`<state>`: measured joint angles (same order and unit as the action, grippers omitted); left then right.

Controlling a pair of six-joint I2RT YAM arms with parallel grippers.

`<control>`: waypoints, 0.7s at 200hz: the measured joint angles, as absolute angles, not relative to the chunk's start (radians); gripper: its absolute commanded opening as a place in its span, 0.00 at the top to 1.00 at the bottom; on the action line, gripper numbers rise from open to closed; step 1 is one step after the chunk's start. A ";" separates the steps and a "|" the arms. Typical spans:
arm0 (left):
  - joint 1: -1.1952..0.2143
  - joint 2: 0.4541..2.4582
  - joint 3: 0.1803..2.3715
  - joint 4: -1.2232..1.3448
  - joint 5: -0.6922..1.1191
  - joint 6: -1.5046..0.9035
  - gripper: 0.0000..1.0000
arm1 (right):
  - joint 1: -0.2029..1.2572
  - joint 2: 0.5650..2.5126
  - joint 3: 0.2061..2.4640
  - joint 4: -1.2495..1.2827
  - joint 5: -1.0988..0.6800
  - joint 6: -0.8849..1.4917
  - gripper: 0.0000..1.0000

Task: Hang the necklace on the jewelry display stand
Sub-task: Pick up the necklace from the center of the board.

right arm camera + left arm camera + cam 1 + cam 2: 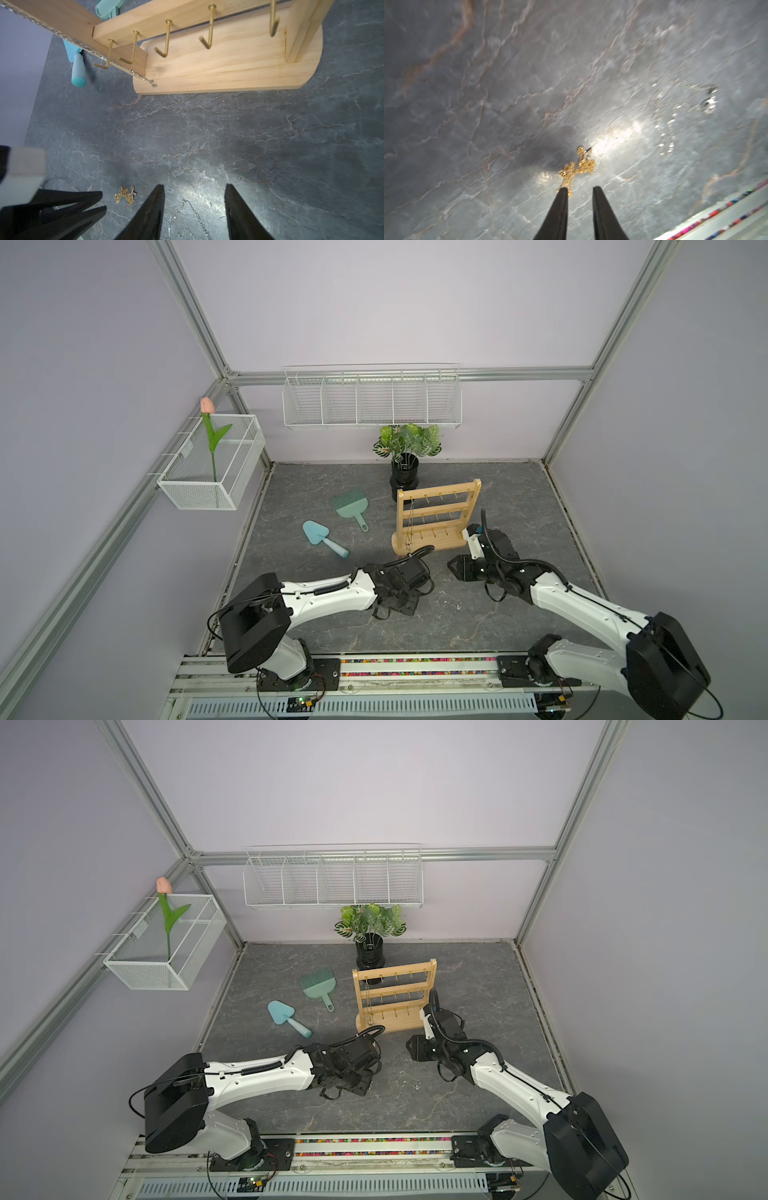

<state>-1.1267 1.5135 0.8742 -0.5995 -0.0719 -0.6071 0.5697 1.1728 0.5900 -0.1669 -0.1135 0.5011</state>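
Both jaw pairs apart | gold necklace (576, 168) bunched at your left jaws' tips | silver necklace (708, 102) farther right, between right jaws

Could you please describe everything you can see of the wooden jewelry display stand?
The jewelry display stand is pale natural wood: two uprights joined by three crossbars, each carrying a row of small gold hooks, on a flat oblong base. It stands upright on the grey marbled table, in front of a black-potted plant. One thin silver chain hangs down one end, its tip reaching the base; the other hooks look bare.
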 measured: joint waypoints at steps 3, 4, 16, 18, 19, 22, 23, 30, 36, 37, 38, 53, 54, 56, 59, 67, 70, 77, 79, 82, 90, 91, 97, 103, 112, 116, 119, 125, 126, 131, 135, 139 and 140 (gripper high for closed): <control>-1.127 1.514 0.866 -0.601 -0.071 -0.609 0.73 | 0.570 1.173 0.591 -0.167 -0.113 0.501 0.50; -1.127 1.514 0.864 -0.602 -0.070 -0.609 0.73 | 0.570 1.173 0.593 -0.167 -0.114 0.501 0.50; -1.127 1.520 0.839 -0.606 -0.069 -0.614 0.72 | 0.570 1.173 0.599 -0.167 -0.115 0.501 0.50; -1.127 1.521 0.836 -0.606 -0.068 -0.614 0.71 | 0.570 1.173 0.601 -0.167 -0.115 0.501 0.50; -1.127 1.522 0.836 -0.606 -0.067 -0.614 0.71 | 0.570 1.173 0.602 -0.167 -0.115 0.501 0.50; -1.127 1.525 0.832 -0.606 -0.066 -0.617 0.71 | 0.570 1.173 0.604 -0.167 -0.115 0.501 0.50; -1.127 1.525 0.832 -0.606 -0.067 -0.617 0.71 | 0.570 1.173 0.604 -0.167 -0.116 0.501 0.50; -1.127 1.531 0.829 -0.606 -0.066 -0.617 0.71 | 0.570 1.173 0.608 -0.167 -0.118 0.501 0.50; -1.127 1.536 0.829 -0.603 -0.066 -0.617 0.71 | 0.570 1.173 0.611 -0.167 -0.119 0.501 0.50; -1.127 1.537 0.829 -0.603 -0.066 -0.617 0.71 | 0.570 1.173 0.612 -0.167 -0.120 0.501 0.50; -1.127 1.538 0.829 -0.601 -0.066 -0.617 0.71 | 0.570 1.173 0.612 -0.167 -0.120 0.501 0.50; -1.127 1.547 0.829 -0.590 -0.066 -0.617 0.71 | 0.570 1.174 0.616 -0.167 -0.121 0.501 0.50; -1.127 1.547 0.829 -0.590 -0.066 -0.617 0.71 | 0.570 1.174 0.616 -0.167 -0.121 0.501 0.50; -1.127 1.549 0.829 -0.588 -0.066 -0.617 0.71 | 0.570 1.174 0.616 -0.167 -0.121 0.501 0.50; -1.127 1.551 0.829 -0.585 -0.066 -0.617 0.71 | 0.570 1.175 0.617 -0.167 -0.121 0.501 0.50; -1.127 1.556 0.829 -0.578 -0.065 -0.617 0.71 | 0.570 1.176 0.617 -0.167 -0.121 0.501 0.50; -1.127 1.558 0.829 -0.575 -0.064 -0.617 0.71 | 0.570 1.176 0.617 -0.167 -0.121 0.501 0.50; -1.127 1.565 0.829 -0.568 -0.062 -0.617 0.71 | 0.570 1.177 0.617 -0.167 -0.121 0.501 0.50; -1.127 1.566 0.829 -0.567 -0.062 -0.617 0.72 | 0.570 1.177 0.617 -0.167 -0.121 0.501 0.50; -1.127 1.566 0.829 -0.565 -0.062 -0.617 0.72 | 0.570 1.177 0.617 -0.167 -0.121 0.501 0.50; -1.127 1.567 0.829 -0.557 -0.058 -0.619 0.75 | 0.570 1.177 0.617 -0.167 -0.121 0.501 0.51; -1.127 1.567 0.829 -0.557 -0.059 -0.619 0.75 | 0.570 1.177 0.617 -0.167 -0.121 0.501 0.51; -1.127 1.569 0.829 -0.551 -0.056 -0.621 0.77 | 0.570 1.177 0.617 -0.167 -0.121 0.501 0.51; -1.127 1.569 0.829 -0.548 -0.055 -0.620 0.78 | 0.571 1.177 0.617 -0.167 -0.121 0.501 0.51; -1.127 1.569 0.829 -0.547 -0.056 -0.622 0.80 | 0.571 1.179 0.618 -0.167 -0.121 0.501 0.51; -1.127 1.569 0.828 -0.547 -0.055 -0.621 0.80 | 0.571 1.179 0.618 -0.167 -0.121 0.501 0.51; -1.127 1.569 0.828 -0.547 -0.056 -0.622 0.81 | 0.571 1.180 0.618 -0.167 -0.121 0.501 0.51; -1.127 1.569 0.826 -0.547 -0.057 -0.622 0.81 | 0.571 1.180 0.619 -0.167 -0.121 0.501 0.51; -1.127 1.569 0.826 -0.547 -0.056 -0.622 0.81 | 0.571 1.180 0.619 -0.167 -0.121 0.501 0.51; -1.127 1.567 0.825 -0.548 -0.057 -0.622 0.82 | 0.571 1.180 0.619 -0.167 -0.121 0.501 0.51; -1.127 1.567 0.824 -0.548 -0.056 -0.622 0.82 | 0.571 1.180 0.619 -0.167 -0.121 0.501 0.51; -1.127 1.565 0.822 -0.548 -0.057 -0.622 0.82 | 0.571 1.180 0.620 -0.167 -0.121 0.501 0.51; -1.127 1.565 0.822 -0.547 -0.057 -0.622 0.82 | 0.571 1.180 0.620 -0.167 -0.121 0.501 0.51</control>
